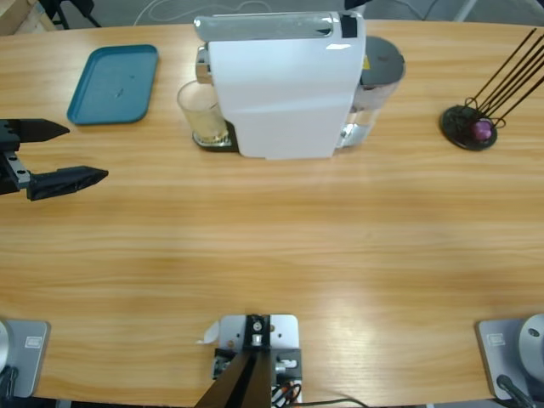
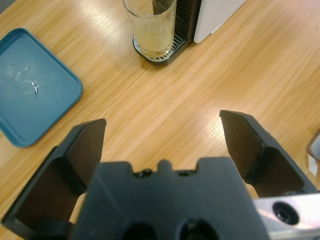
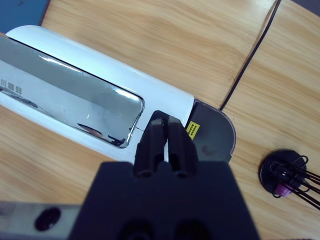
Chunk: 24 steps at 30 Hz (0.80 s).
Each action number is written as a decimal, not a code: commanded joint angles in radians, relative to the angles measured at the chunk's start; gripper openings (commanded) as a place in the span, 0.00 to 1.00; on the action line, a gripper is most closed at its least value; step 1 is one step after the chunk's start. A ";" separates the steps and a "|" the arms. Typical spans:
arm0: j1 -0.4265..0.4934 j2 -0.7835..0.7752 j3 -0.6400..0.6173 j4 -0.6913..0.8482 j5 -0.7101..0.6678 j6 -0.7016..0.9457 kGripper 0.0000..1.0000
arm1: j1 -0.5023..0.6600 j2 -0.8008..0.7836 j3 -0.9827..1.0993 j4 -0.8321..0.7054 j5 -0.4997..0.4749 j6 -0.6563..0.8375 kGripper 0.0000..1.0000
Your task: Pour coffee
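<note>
— Wood lay bare between the left gripper (image 2: 162,145), its jaws spread wide, and the glass (image 2: 150,27)?
— Yes; the glass (image 2: 151,42) sat with no coffee in it, on the machine's (image 1: 285,85) drip tray (image 2: 160,52). The right gripper (image 3: 161,131), pinched closed, hung above the machine; teal tray (image 1: 113,83) near the far edge.

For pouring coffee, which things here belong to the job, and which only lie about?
Belong to the job:
glass with no coffee in it
coffee machine
left pincer, open

Lying about:
blue tray
capsule stand holding one purple capsule
</note>
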 commanded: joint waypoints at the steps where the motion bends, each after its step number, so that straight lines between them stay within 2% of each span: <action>1: -0.011 0.039 0.035 -0.017 0.014 -0.011 1.00 | 0.008 0.027 0.072 -0.005 0.000 -0.007 0.00; 8: -0.011 0.045 0.036 -0.027 0.015 -0.011 1.00 | 0.009 -0.015 0.049 -0.026 -0.011 -0.021 0.00; 9: -0.011 0.045 0.035 -0.030 0.014 -0.011 1.00 | 0.009 -0.032 -0.006 -0.008 -0.013 -0.040 0.05; 10: -0.011 0.044 0.033 -0.032 0.014 -0.011 1.00 | 0.009 -0.039 -0.073 0.030 -0.011 -0.045 0.68; 11: -0.011 0.043 0.031 -0.032 0.013 -0.011 1.00 | 0.009 -0.045 -0.148 0.090 -0.012 -0.046 1.00; 13: -0.011 0.042 0.025 -0.032 0.014 -0.011 1.00 | 0.013 -0.066 -0.197 0.136 -0.010 -0.046 1.00; 17: -0.011 0.028 0.026 -0.032 0.013 -0.011 1.00 | 0.030 -0.081 -0.146 0.163 0.000 -0.037 1.00; 24: -0.011 0.004 0.028 -0.030 0.010 -0.012 1.00 | 0.035 -0.019 -0.160 0.265 0.045 0.030 1.00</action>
